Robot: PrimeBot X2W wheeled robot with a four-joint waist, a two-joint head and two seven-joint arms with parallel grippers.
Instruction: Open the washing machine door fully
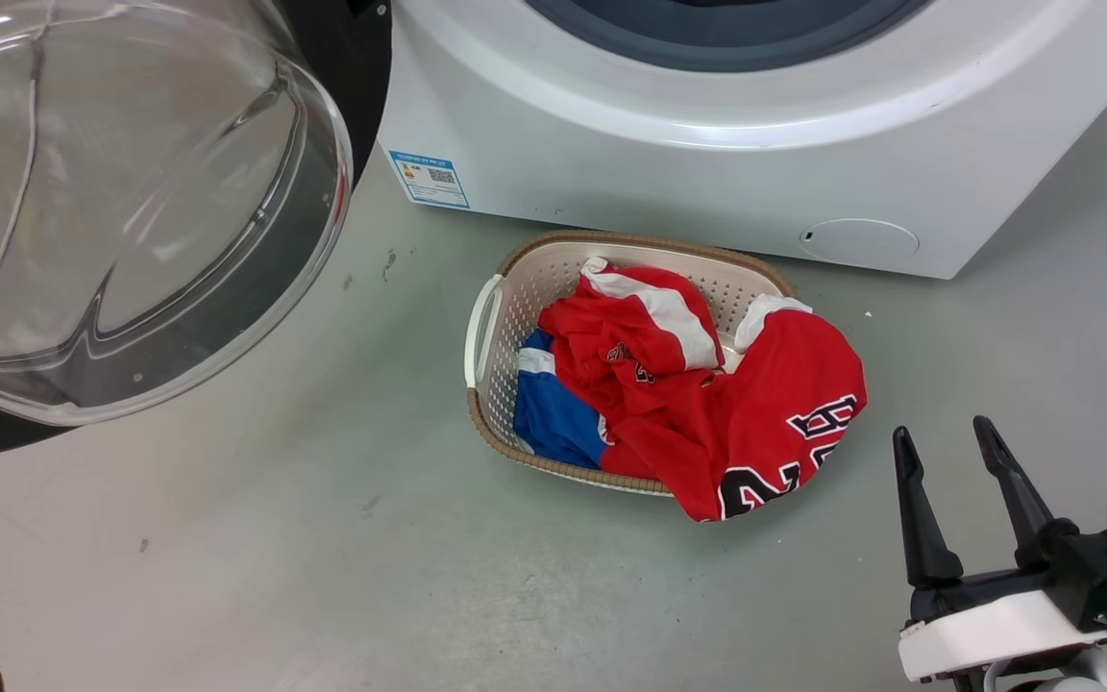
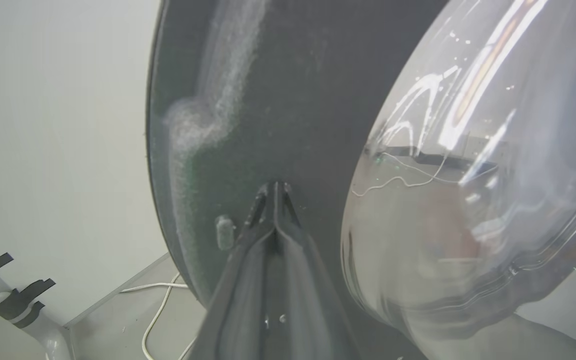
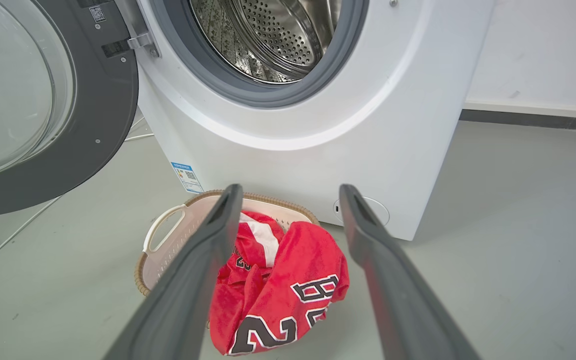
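While the washing machine (image 1: 707, 173) spans the top of the head view, the washing machine door (image 1: 131, 192) stands swung wide at upper left. A basket (image 1: 481, 327) of red jerseys (image 1: 755, 413) sits mid-frame. At lower right the right gripper (image 1: 941, 429) is spread and empty. In its wrist view the left gripper (image 2: 274, 189) is pressed together, tips against the door's dark rim.

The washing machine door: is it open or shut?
Open. The washing machine door stands swung aside, clear of the opening, and the steel drum is uncovered.

Washing machine door (image 1: 111, 192): clear glossy glass in a dark plastic surround; washing machine (image 3: 393, 125): smooth glossy white casing, shiny perforated steel drum (image 3: 278, 35), matt grey rubber gasket (image 3: 268, 94); perforated plastic basket (image 1: 534, 288) holding red cloth (image 1: 755, 404).
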